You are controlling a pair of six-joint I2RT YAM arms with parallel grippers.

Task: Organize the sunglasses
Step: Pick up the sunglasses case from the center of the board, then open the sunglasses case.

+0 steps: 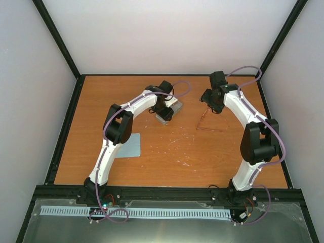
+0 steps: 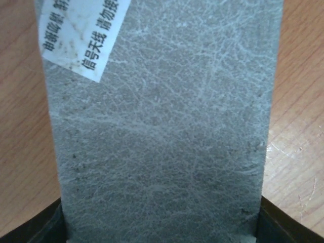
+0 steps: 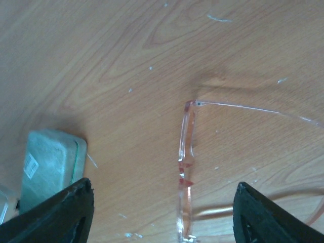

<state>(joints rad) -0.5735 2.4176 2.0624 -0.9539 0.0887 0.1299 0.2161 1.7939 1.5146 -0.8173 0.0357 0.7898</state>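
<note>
The sunglasses (image 1: 206, 122) lie on the wooden table right of centre, thin and reddish with their arms spread. In the right wrist view the sunglasses (image 3: 185, 162) lie between my open right gripper's (image 3: 162, 217) fingers, with the gripper above them and not touching. That right gripper (image 1: 208, 101) hovers just behind them. The grey box (image 1: 172, 112) lies closed at the back middle. It fills the left wrist view (image 2: 162, 131), where my left gripper (image 2: 162, 228) has a finger against each long side. The box also shows in the right wrist view (image 3: 50, 164).
A flat pale blue-grey cloth (image 1: 129, 144) lies on the table at the left, partly under my left arm. A white sticker (image 2: 81, 35) with printed characters sits on the box's lid. A black frame edges the table (image 1: 167, 167).
</note>
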